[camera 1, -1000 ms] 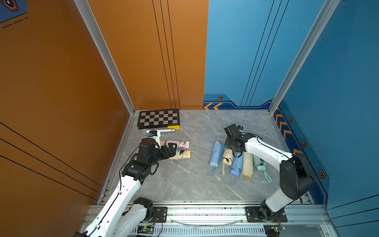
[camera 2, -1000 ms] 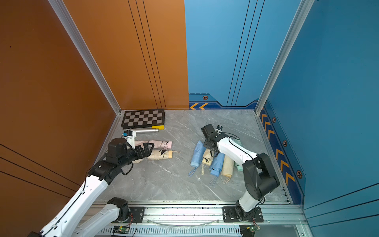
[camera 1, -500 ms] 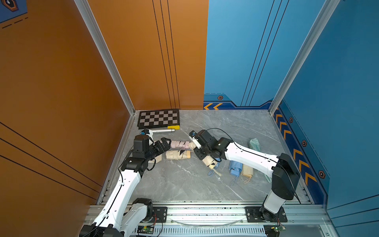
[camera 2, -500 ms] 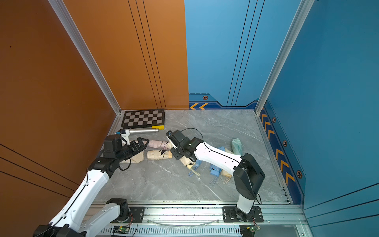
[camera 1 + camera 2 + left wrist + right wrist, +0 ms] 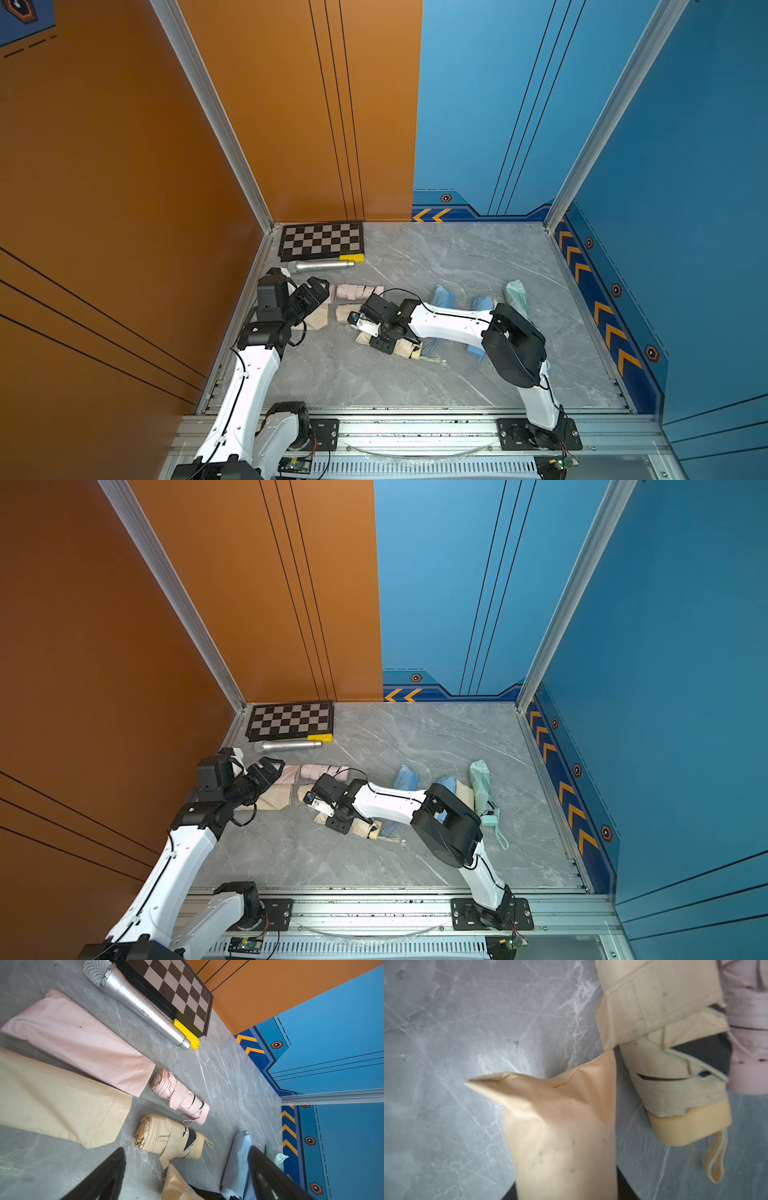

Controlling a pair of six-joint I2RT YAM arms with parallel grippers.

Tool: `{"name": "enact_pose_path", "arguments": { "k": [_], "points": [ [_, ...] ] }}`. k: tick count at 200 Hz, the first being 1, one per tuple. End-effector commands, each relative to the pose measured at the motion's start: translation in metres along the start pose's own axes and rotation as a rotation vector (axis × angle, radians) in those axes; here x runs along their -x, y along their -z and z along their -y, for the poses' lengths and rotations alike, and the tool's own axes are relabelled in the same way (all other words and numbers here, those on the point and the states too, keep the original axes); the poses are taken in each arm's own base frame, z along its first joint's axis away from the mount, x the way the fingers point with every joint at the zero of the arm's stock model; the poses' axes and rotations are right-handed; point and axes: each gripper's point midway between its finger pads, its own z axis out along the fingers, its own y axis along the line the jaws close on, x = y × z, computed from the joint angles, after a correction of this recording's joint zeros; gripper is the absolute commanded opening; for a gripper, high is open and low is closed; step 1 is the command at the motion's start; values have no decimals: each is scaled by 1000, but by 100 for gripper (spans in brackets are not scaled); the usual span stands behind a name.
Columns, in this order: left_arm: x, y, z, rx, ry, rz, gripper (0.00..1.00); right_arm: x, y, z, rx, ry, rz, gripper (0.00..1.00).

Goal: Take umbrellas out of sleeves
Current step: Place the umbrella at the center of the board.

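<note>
The right gripper (image 5: 383, 344), closed on the smooth cream fabric sleeve (image 5: 560, 1126), should offer its pointed tip to the wide-open, empty left gripper (image 5: 187, 1149).

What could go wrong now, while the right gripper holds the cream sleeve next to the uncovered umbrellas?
The right gripper grips a filled cream sleeve whose tip sits very near the bare cream umbrella; moving forward could roll that umbrella away. The open left gripper hovers near the empty cream sleeve and might catch it instead of the filled one.
</note>
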Motion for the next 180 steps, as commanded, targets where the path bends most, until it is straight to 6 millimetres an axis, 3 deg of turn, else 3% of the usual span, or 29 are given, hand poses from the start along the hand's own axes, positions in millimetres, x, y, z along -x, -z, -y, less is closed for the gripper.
{"name": "enact_pose_path", "arguments": {
  "k": [1,52,63,82,97,123,131,135,152,180],
  "points": [
    [-2,3,-13,47,22,5,90,17,-1,-10,6,122,23,32],
    [3,7,-24,86,43,19,88,27,-20,-29,8,244,11,39],
    [1,7,-26,92,48,14,87,29,-22,-32,11,249,14,49],
    [1,7,-27,92,53,11,87,32,-20,-34,13,249,23,82],
    [-1,7,-28,94,58,5,87,34,-15,-32,11,231,32,94],
    [-11,5,-24,71,56,-37,87,49,15,-31,30,159,103,96],
    [-15,4,-23,67,53,-54,83,52,24,-30,38,131,128,97],
    [-18,3,-23,66,50,-64,82,59,40,-26,32,116,166,97],
    [-30,0,-22,67,39,-104,82,63,69,-15,17,49,246,98],
    [-59,-4,-23,89,0,-197,80,50,100,9,-36,-66,318,100]
  ]
}}
